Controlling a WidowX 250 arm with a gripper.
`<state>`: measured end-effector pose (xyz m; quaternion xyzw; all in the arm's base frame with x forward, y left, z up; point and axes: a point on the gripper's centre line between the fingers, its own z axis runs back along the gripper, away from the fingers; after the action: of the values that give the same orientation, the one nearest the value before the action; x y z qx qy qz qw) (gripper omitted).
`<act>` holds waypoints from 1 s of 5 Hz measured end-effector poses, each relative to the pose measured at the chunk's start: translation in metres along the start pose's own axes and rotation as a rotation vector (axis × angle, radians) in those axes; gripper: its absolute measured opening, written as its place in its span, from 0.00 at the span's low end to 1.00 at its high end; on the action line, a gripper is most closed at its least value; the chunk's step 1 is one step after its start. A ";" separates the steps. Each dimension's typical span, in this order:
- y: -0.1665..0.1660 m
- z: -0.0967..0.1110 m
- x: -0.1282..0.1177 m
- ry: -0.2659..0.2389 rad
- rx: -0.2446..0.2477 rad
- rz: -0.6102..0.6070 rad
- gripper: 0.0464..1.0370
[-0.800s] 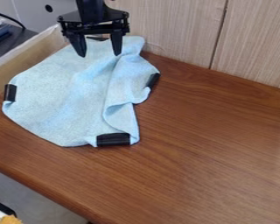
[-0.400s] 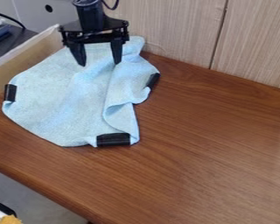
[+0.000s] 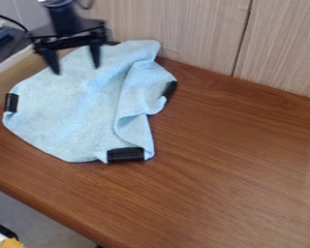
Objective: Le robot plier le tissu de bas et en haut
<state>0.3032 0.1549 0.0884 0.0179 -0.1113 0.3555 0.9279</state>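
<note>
Gripper point(image 3: 78, 70) at upper left of frame, fingers were apart, light-blue cloth point(image 3: 70, 106) lay rumpled across left half, black patches at its edges, bare wood tabletop point(image 3: 235, 169) stretched right.

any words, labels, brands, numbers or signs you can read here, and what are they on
None that can be read. The cloth and its black strips show no lettering, nor do the table and the wall panels. The pincer is too blurred to tell whether it bears any.
</note>
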 end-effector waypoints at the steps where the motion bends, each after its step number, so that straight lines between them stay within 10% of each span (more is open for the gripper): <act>1: 0.023 -0.003 0.003 -0.012 0.014 0.041 0.96; 5: 0.112 -0.052 -0.030 0.063 0.083 0.221 0.96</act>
<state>0.2172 0.2244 0.0258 0.0326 -0.0685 0.4604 0.8844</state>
